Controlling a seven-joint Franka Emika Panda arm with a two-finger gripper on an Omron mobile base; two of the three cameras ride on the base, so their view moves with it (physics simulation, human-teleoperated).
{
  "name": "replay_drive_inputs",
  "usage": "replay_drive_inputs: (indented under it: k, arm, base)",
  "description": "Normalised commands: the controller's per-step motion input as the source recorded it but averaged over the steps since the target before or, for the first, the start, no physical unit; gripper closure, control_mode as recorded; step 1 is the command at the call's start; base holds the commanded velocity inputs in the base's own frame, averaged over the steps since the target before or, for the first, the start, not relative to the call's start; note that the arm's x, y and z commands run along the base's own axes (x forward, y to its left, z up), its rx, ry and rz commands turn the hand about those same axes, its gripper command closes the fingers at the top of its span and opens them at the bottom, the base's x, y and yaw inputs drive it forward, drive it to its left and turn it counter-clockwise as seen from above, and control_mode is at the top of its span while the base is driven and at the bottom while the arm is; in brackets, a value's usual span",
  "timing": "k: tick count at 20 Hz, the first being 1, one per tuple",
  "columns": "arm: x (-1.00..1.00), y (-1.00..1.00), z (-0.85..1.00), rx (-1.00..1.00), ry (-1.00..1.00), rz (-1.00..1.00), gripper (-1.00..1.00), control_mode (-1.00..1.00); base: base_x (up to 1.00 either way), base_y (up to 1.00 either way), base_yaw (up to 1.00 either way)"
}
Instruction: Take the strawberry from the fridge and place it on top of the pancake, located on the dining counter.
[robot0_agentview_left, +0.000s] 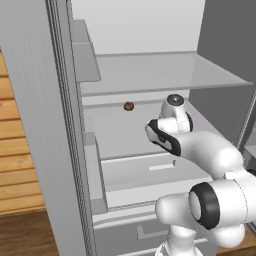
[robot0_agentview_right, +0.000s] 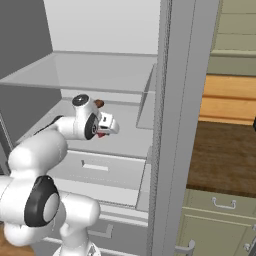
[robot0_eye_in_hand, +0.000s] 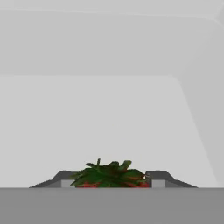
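End effector gripping strawberry | brown item behind | fridge shelf

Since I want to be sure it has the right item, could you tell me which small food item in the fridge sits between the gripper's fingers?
The red strawberry with green leaves, between the gripper fingers; the round brown item lies apart, farther back.

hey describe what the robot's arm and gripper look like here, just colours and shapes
The arm is glossy white, built of rounded, bulbous segments with black rings at the joints and a grey-black disc cap on the wrist. The gripper is a small white boxy hand; its jaws end in short dark grey tips. No cables show.
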Motion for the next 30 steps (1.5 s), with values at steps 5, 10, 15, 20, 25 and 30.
replay_drive_inputs:
  k: [5, 10, 15, 20, 25, 30]
  arm:
    - [-0.87, -0.09, 0.03, 0.0, -0.08, 0.0, 1.0, -1.0]
    - [-1.0, 0.25, 0.8, 0.02, -0.01, 0.04, 1.0, -1.0]
    - [-1.0, 0.17, 0.96, 0.0, 0.16, 0.03, 1.0, -1.0]
    - [-1.0, 0.03, 0.48, 0.02, 0.19, 0.08, 1.0, -1.0]
    - [-1.0, 0.02, 0.21, 0.05, -0.09, 0.04, 1.0, -1.0]
    - [-0.54, 0.02, 0.0, 0.01, -0.1, 0.0, 1.0, -1.0]
  base:
    - [0.0, 0.0, 0.0]
    - [0.0, 0.0, 0.0]
    - [0.0, 0.0, 0.0]
    - [0.0, 0.0, 0.0]
    - [0.0, 0.0, 0.0]
    - [0.0, 0.0, 0.0]
